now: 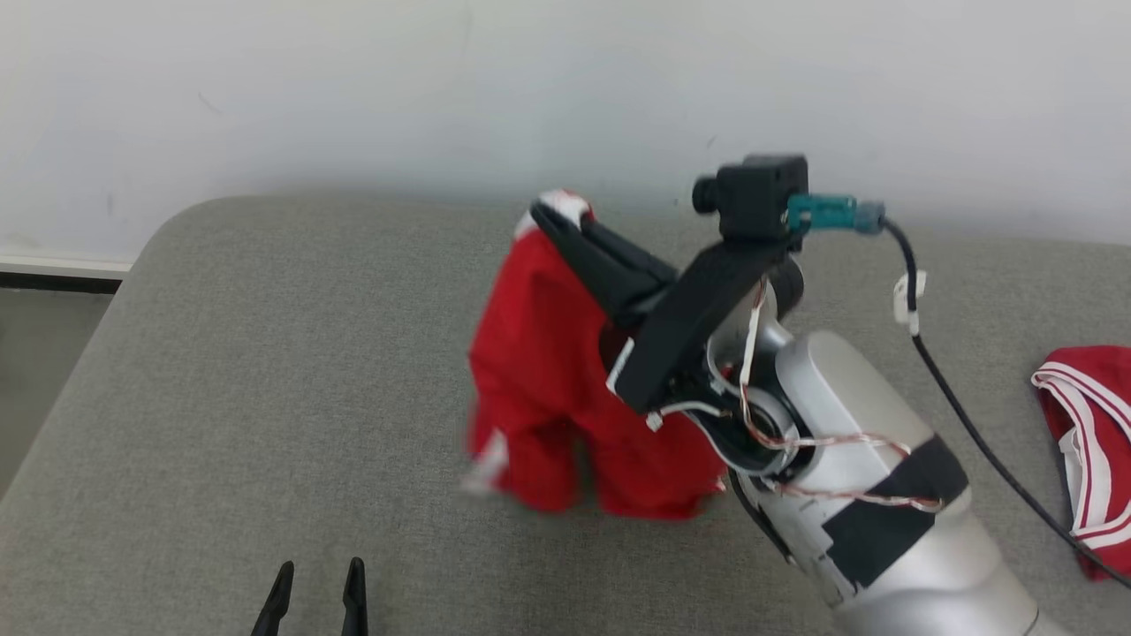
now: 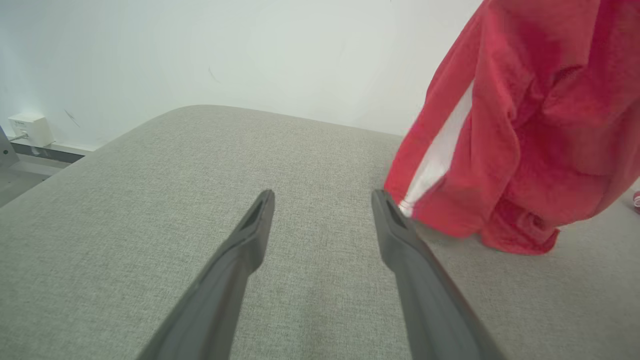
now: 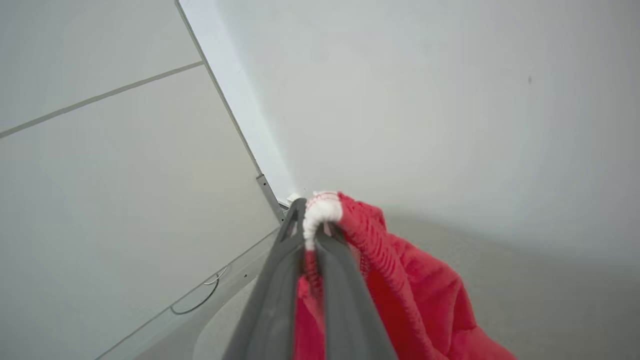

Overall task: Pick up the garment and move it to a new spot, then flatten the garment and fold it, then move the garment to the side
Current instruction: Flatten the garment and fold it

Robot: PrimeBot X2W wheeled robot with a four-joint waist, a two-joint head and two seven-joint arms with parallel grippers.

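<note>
As it hangs over the middle of the grey desk (image 1: 221, 397), the red garment (image 1: 539, 380) is lifted, its hem perhaps just touching. The right gripper (image 3: 310, 210) is clenched on its white trim, the left gripper (image 2: 322, 197) released. Setting down, flattening and folding remain.

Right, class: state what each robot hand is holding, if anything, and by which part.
The right hand pinches the red garment by its white-trimmed edge. The left hand is open, holding nothing.
</note>
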